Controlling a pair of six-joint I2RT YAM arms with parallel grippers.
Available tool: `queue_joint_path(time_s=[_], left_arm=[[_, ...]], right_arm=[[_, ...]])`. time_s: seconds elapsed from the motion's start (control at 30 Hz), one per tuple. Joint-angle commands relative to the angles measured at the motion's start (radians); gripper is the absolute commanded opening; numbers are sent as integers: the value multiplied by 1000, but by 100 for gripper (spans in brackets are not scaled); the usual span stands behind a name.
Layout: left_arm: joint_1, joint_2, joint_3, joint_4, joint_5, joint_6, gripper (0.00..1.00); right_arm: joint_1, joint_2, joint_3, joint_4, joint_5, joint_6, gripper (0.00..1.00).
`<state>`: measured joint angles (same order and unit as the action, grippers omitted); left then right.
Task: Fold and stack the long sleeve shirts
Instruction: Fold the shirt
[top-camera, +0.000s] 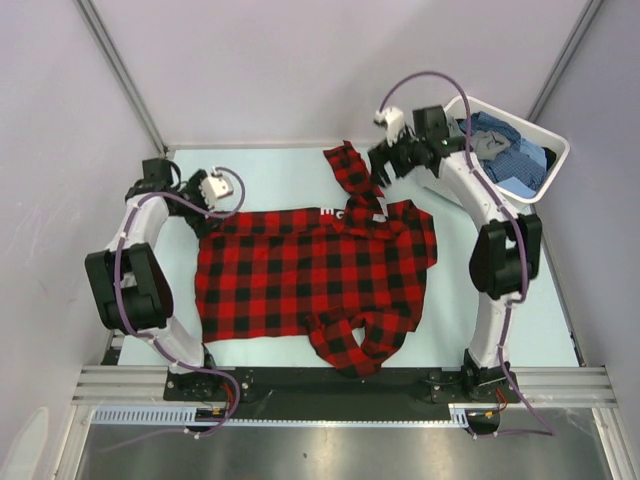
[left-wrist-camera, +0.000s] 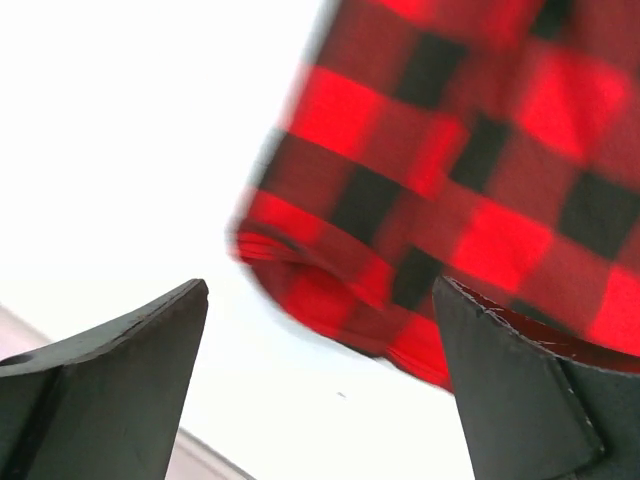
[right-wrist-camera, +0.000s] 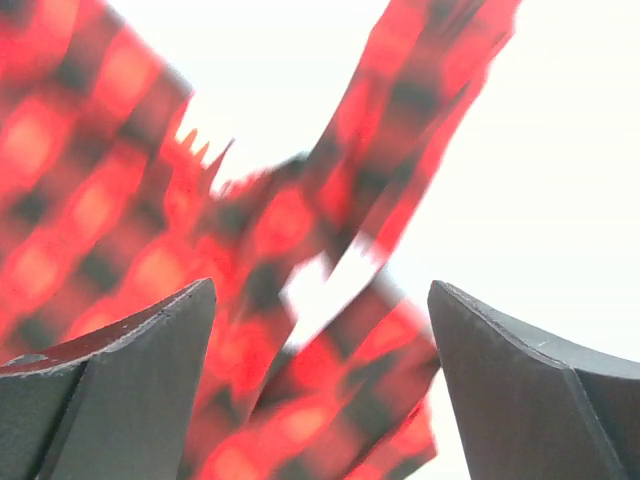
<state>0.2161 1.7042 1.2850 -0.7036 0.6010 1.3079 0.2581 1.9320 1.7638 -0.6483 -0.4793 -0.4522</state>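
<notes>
pale table (top-camera: 270, 165) is bearing the work. left gripper (left-wrist-camera: 320, 290) is hanging wide by the far left corner of the shirt (top-camera: 300, 275), which is lying spread mid-table. right gripper (right-wrist-camera: 320, 290) is hanging wide over the sleeve (top-camera: 350, 170). i am advising to pinch the sleeve low and keep the cloth flat.

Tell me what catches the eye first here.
The red-and-black check shirt dominates, spread nearly flat across the middle of the table, with one sleeve reaching toward the far edge. At the far right corner a white tub holds crumpled blue and grey shirts. The left pincer is open at the shirt's far left corner, and the right pincer is open over that sleeve.
</notes>
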Motion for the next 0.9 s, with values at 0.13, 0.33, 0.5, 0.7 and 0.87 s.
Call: queue_joint_path(time_s=[0.13, 0.33, 0.5, 0.7, 0.87], left_arm=[[5, -181, 14, 471, 151, -616, 99], [6, -198, 14, 552, 166, -795, 99], [6, -173, 33, 489, 131, -789, 99], [6, -152, 56, 486, 74, -806, 100], [6, -39, 230, 371, -44, -865, 99]], right_arm=[[4, 520, 620, 156, 116, 312, 93], [6, 630, 584, 481, 205, 391, 92], [7, 725, 623, 579, 260, 400, 91], [-3, 782, 652, 570, 150, 411, 86], [-17, 769, 614, 608, -42, 444, 84]])
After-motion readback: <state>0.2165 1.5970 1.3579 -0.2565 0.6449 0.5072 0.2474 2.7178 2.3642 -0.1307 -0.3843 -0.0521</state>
